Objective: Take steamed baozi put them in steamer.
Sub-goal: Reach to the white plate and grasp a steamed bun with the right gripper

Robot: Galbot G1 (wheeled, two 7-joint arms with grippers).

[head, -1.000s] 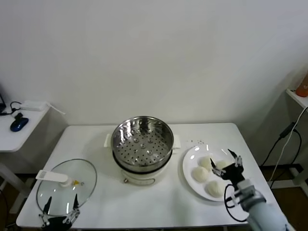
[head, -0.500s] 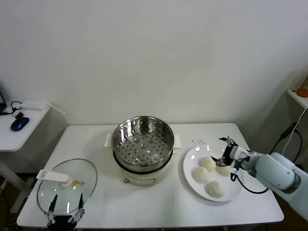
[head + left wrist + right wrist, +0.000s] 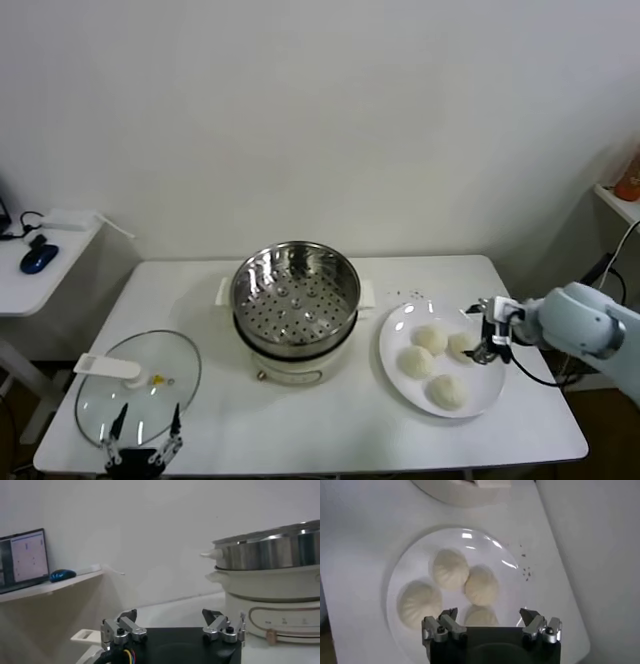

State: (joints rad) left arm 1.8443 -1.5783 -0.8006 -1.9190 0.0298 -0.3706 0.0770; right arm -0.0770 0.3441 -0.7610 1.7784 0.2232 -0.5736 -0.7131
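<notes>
A bare lab or office room: plain white wall (image 3: 320,110), white table (image 3: 300,410), side desk (image 3: 40,270) with laptop (image 3: 22,557) and mouse (image 3: 39,258)

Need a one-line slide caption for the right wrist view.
Right hand, open, poised over four steamed baozi on white plate.

Right arm: extends in from the right side, forearm angled toward centre, wrist bent down.
Right end effector (image 3: 487,338): low over the right part of the bench, fingers spread apart, nothing between them.
Left arm: parked at the near left corner.
Left end effector (image 3: 143,445): fingers apart, nothing held.
</notes>
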